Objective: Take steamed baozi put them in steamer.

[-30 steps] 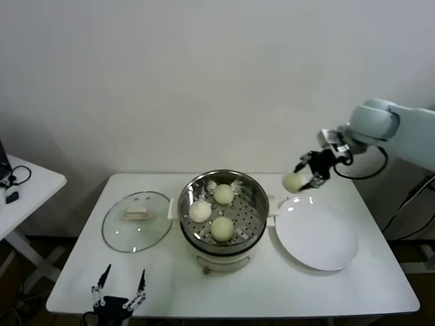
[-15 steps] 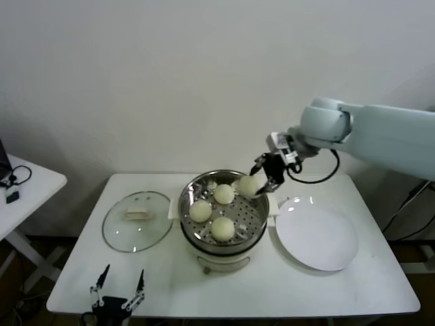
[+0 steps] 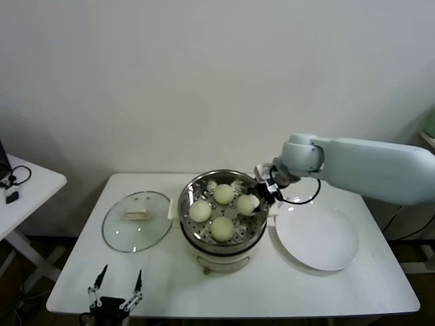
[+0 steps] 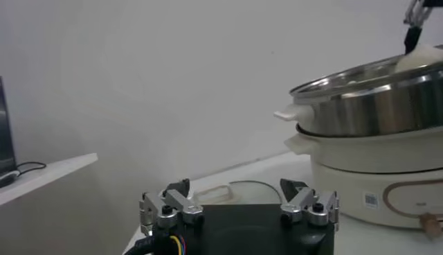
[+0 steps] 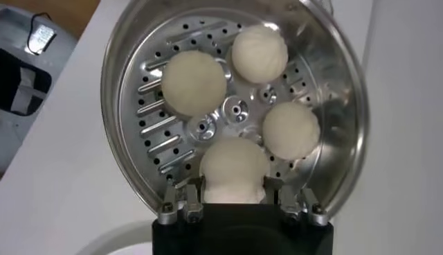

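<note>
Nearly done, by the look of it. The desk [image 3: 353,285] carries the steamer [image 3: 223,241], one steel pot on its cream base, and all four steamed baozi now sit inside its perforated basket; none is left on the single white plate [image 3: 317,238] just beside it. The one glass lid [image 3: 137,221] lies flat on the steamer's other side, not on the pot.

Three buns rest free on the basket floor: one toward the lid [image 3: 200,211], one at the back [image 3: 223,193], one at the front [image 3: 222,228]. The fourth bun [image 5: 233,170] is at the plate side of the basket, and the right tool [image 5: 234,190] reaches in over the rim with its two fingers set either side of it, narrowly parted and apparently touching the dough; whether the bun's weight is already on the floor I cannot tell for certain.

What remains, I judge, is only to let go of this last bun and lift the arm clear.

The left tool [image 4: 239,205] hangs idle at the desk's front edge near the lid, fingers spread wide and holding nothing.
</note>
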### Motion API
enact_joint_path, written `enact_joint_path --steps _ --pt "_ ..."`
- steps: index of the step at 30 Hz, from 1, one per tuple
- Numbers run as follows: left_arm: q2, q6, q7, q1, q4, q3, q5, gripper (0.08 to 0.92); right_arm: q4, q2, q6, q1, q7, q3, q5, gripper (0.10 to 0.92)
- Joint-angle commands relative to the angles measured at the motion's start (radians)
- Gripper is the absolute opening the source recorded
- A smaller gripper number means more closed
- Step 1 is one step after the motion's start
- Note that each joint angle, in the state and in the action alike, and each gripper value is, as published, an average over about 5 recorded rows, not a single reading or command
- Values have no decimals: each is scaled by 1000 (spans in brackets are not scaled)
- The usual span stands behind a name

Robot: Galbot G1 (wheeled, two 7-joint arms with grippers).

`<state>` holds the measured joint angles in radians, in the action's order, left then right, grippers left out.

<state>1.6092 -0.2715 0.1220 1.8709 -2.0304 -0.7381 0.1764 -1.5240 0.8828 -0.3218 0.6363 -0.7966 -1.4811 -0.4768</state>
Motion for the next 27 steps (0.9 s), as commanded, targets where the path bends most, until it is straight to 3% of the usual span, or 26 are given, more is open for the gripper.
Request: enact_joint_path --steps 1,7,14,18,22,27 --pt "49 1 0 0 -1 0 0 823 49 18 -11 -139 24 64 71 585" --pt "49 0 0 4 -7 -2 0 823 57 15 0 -129 38 96 32 602" --pt "49 1 0 10 -22 -5 -1 823 59 -18 29 123 -18 -7 -192 777" --pt "49 1 1 12 -28 -4 -1 823 76 -60 21 215 0 -29 -309 819" --pt "49 -1 0 11 -29 -1 -1 823 70 -140 25 171 157 56 -391 822" --pt "49 -3 0 10 -28 0 -2 823 9 -281 93 -179 451 409 -336 823"
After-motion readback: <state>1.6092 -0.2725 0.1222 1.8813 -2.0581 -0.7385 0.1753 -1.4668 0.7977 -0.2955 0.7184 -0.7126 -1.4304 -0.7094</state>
